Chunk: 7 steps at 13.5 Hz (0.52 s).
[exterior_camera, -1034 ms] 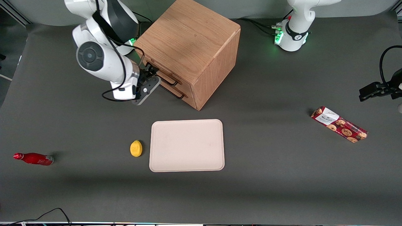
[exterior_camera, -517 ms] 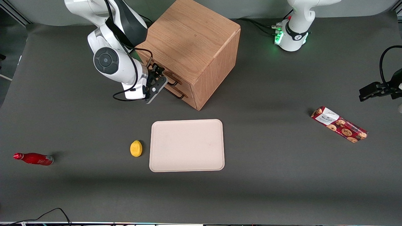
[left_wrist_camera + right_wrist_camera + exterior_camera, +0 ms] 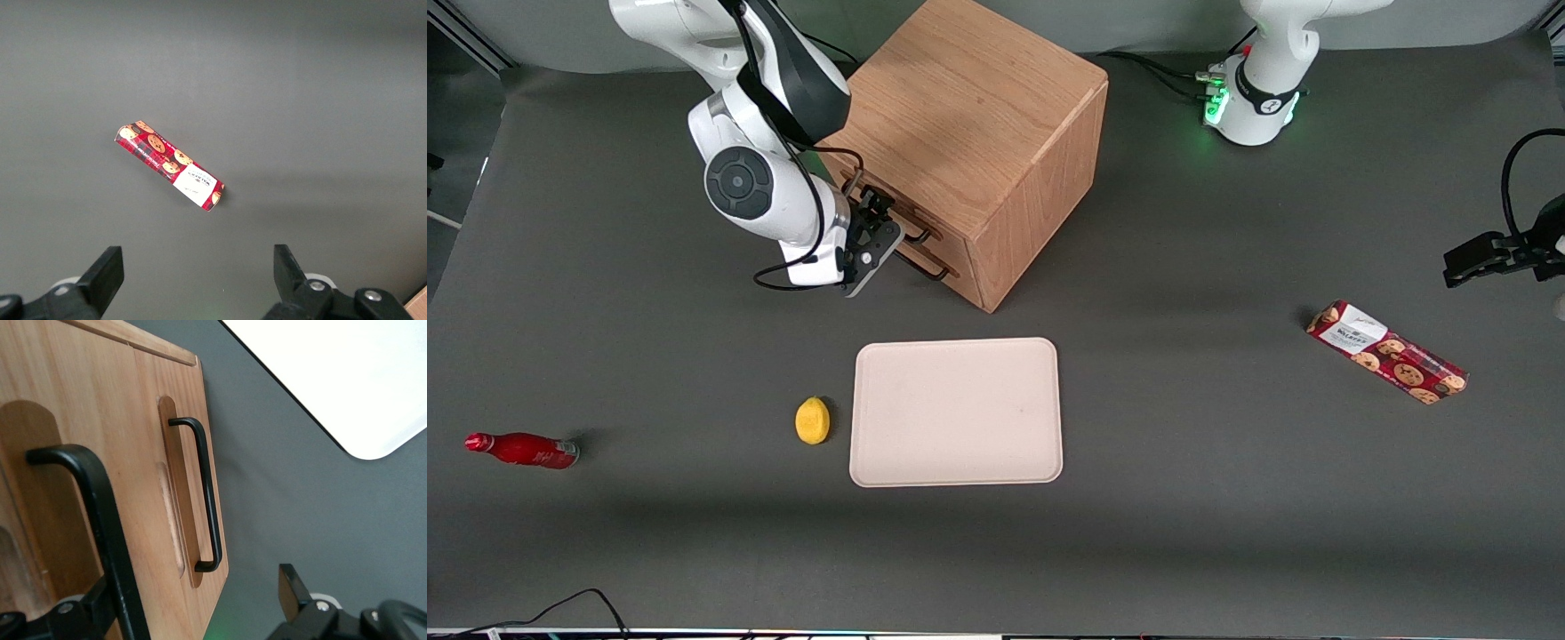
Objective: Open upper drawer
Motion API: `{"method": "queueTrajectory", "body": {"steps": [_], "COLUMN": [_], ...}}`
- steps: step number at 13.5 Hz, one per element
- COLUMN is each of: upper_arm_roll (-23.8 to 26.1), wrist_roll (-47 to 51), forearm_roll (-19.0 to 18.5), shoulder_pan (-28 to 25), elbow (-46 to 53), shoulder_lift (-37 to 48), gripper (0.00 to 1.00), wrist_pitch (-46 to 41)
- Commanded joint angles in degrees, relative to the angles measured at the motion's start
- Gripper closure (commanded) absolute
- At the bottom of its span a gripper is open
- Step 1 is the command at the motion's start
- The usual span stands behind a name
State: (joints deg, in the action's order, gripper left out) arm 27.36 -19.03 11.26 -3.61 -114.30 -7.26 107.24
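Cream-coloured and bare, a tray (image 3: 957, 413) lies nearest the front edge of the desk (image 3: 1227, 498), with a yellow lemon (image 3: 812, 420) just beside it. A red bottle (image 3: 520, 449) lies on its side toward the working arm's end, and a red cookie packet (image 3: 1387, 352) toward the parked arm's end. None of these bears on the job.

Farther in, the gripper (image 3: 879, 233) hangs at the face of the oak cabinet (image 3: 969, 116), which stands near the desk's back edge, turned so its front looks toward the working arm's front corner. The upper drawer (image 3: 60, 400) sits flush in that face, not yet drawn out.

The relation that matters shows in the right wrist view. The upper drawer's black bar handle (image 3: 100, 507) runs lengthwise straight through the gap between the fingers (image 3: 290, 583), so its long axis crosses their closing line squarely. The fingers stand wide apart and hold nothing; the bar lies close against one of them and well clear of the one marked. I judge that closing would bring both fingers onto the bar, though the grip would settle off-centre.

Farther along the same face the lower drawer (image 3: 190, 420) carries its own black handle (image 3: 208, 493), parallel to the first and outside the gap, so there seems little risk of catching the wrong one. The pull, once gripped, should run straight away from the cabinet's front.
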Motion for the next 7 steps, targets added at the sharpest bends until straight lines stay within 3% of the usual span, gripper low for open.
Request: {"method": "queueTrajectory", "body": {"steps": [1, 7], "upper_arm_roll": [-0.29, -0.38], "wrist_roll": [-1.97, -2.32], "forearm_roll": [1.48, 1.48], "shoulder_pan": [-0.25, -0.25], "elbow": [-0.66, -1.98], "shoulder_lift": [-0.65, -0.83], "gripper": [0.00, 0.00], "wrist_pitch": [2.01, 4.47]}}
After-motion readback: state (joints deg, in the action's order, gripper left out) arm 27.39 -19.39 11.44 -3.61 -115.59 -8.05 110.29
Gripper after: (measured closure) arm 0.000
